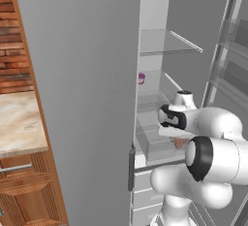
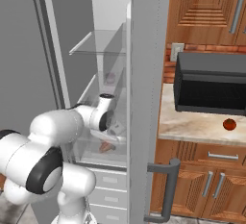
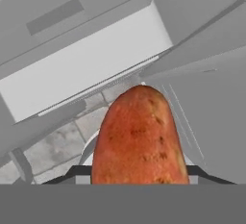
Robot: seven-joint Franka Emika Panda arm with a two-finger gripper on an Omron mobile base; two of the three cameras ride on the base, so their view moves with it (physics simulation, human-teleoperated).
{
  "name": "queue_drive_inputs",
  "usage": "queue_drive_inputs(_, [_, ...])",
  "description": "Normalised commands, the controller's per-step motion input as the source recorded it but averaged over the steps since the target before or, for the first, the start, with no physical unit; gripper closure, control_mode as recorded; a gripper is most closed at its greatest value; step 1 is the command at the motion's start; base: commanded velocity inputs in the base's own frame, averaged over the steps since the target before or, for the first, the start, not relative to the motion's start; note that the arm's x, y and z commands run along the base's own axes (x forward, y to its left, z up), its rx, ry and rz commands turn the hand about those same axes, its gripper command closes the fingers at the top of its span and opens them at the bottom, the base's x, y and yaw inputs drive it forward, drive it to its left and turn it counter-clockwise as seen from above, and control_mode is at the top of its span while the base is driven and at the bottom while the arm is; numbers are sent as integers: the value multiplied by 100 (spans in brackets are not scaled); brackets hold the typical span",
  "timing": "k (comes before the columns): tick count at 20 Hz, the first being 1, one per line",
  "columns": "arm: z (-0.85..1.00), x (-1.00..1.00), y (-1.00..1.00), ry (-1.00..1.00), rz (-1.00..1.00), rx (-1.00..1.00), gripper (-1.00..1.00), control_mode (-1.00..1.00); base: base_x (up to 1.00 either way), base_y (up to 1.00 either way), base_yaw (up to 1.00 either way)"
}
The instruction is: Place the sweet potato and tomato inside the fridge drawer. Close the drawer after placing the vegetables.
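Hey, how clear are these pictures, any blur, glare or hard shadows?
Hand view: sweet potato looms large and soft-edged, evenly lit. Left base view: flat light, no glare, drawer faint because see-through. Right base view: tomato small but crisp, with little shadow.

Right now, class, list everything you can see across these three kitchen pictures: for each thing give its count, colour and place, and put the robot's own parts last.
sweet potato: one, orange-brown, between the gripper's fingers, in front of the open fridge.
tomato: one, red, on the marble counter below the microwave.
fridge drawer: one, clear plastic, low in the fridge, under the hand.
glass shelves: at least two, see-through, upper fridge.
purple cup: one, on a middle shelf.
fridge door: one, grey, swung open, dark handle.
white drawer fronts: several, below the clear drawer.
microwave: one, black, on the counter.
wooden cabinets: brown, above and below the counter.
brick wall: red-brown, above the other counter.
arm: one, white with dark joints.
gripper: one, dark, shut on the sweet potato.
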Motion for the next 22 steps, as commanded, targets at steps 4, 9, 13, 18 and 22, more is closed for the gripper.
queue_drive_inputs(4, [2,0,0,0,0,0,-100,-100,0,0,0])
queue_drive_inputs(9, [11,-2,0,0,0,0,-100,-100,0,0,0])
queue_drive_inputs(13, [19,-36,0,0,2,0,-100,-100,0,0,0])
queue_drive_inputs(18, [3,-67,0,0,5,0,-100,-100,0,0,0])
queue_drive_inputs(22, [6,-69,0,0,5,0,-100,-100,0,0,0])
